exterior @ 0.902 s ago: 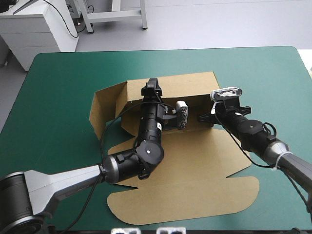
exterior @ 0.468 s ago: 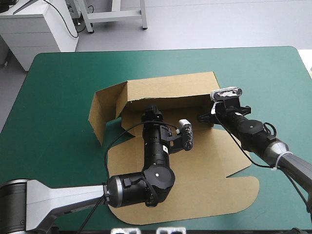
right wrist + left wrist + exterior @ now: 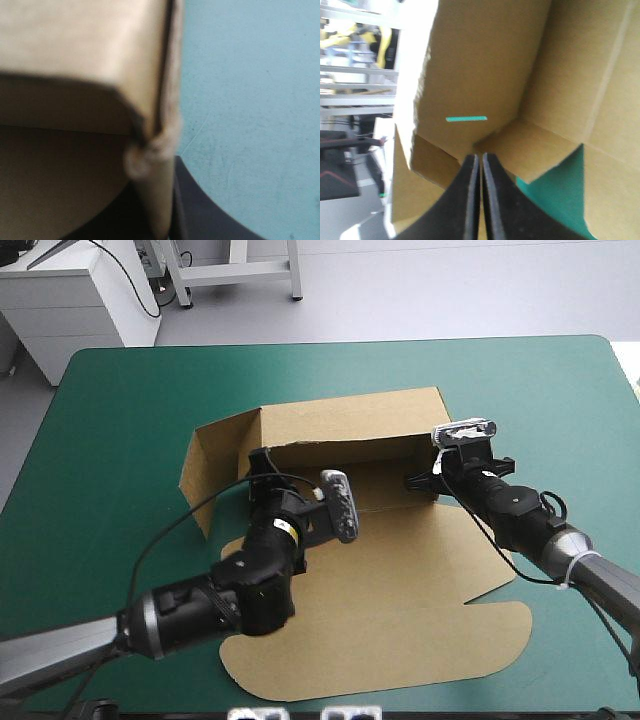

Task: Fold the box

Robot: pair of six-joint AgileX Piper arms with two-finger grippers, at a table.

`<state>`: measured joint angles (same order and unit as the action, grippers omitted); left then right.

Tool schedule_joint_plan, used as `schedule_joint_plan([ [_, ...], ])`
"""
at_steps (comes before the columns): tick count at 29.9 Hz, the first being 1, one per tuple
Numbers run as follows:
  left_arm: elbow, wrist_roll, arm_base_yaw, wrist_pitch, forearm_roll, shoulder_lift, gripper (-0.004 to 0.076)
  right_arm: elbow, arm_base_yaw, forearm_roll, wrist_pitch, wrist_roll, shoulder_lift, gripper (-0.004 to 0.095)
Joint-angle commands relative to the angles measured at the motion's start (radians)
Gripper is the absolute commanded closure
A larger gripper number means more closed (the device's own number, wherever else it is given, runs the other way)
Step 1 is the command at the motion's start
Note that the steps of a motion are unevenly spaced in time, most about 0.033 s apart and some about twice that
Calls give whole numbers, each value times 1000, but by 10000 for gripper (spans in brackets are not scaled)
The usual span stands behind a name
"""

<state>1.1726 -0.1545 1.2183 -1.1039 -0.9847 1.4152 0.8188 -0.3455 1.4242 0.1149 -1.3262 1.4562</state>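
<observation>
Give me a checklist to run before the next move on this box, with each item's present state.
1. Right tool clamped on the box at its right end: ok.
2. Left tool shut and empty: ok.
3. Left tool at the inner left corner: ok.
4. Back wall upright: ok.
5. Left wall square to the back wall: not ok, it appears to splay outward.
6. Lid flat on the teal-green cover: ok.
</observation>
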Motion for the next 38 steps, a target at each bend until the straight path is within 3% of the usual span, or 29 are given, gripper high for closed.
schedule_joint_plan([
  [1, 65, 143, -128, 69, 177, -102, 724, 29, 3, 5, 0, -3, -39, 926],
  [10, 90, 534, -677, 250, 766, -248, 724, 29, 3, 5, 0, -3, -39, 926],
  [18, 72, 884, -1228, 248, 1371, -267, 724, 29, 3, 5, 0, -3, -39, 926],
  [24, -24, 1029, -1581, 214, 1717, -267, 724, 29, 3, 5, 0, -3, -37, 926],
  [29, -109, 1063, -1743, 236, 1886, -254, 724, 29, 3, 5, -5, -3, -37, 926],
  [38, -135, 1085, -1751, 248, 1952, -184, 724, 95, 3, 77, -51, 2, -37, 920],
])
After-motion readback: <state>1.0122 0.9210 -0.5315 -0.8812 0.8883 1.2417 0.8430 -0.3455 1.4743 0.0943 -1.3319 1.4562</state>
